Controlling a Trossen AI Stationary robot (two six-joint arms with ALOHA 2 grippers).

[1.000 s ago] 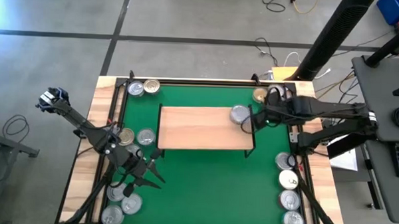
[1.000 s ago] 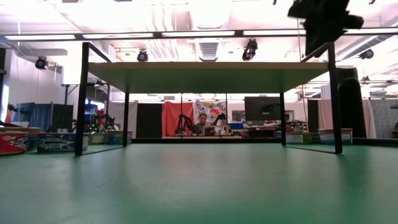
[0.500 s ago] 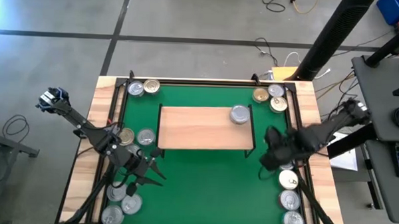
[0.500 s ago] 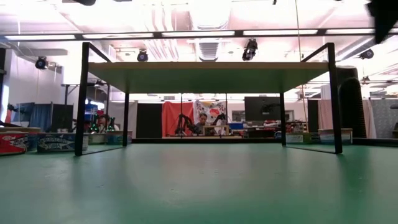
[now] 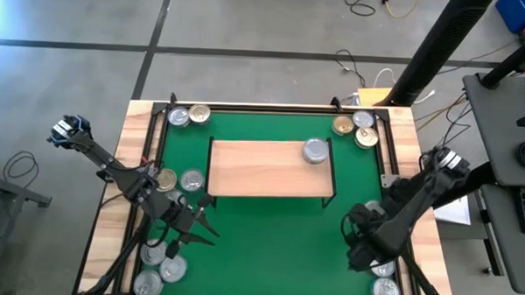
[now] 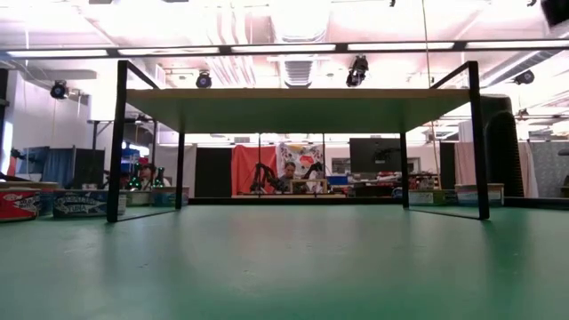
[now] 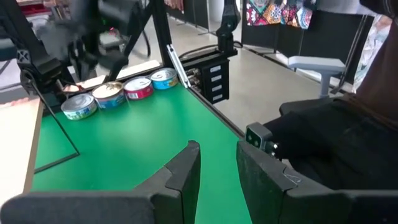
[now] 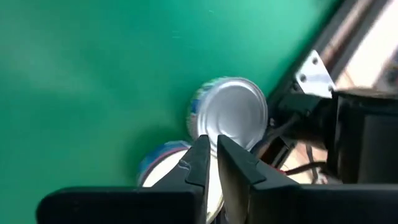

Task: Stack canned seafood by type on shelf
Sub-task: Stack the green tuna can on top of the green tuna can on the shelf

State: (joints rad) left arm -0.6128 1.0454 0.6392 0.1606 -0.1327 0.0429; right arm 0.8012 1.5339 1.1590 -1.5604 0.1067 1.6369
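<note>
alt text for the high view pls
One silver tin sits on the wooden shelf at the green mat's centre. The right claw, shut, hovers over tins at the mat's right edge; the left claw waits lower left.

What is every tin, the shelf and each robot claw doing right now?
shelf: standing on the green mat, one tin on it.
silver tin: lying flat at the shelf's right end.
other tins: resting on the mat, around its edges.
left gripper: slightly open, holding nothing, hanging over the mat.
right gripper: shut, empty, above the tins at the mat's right edge.
</note>
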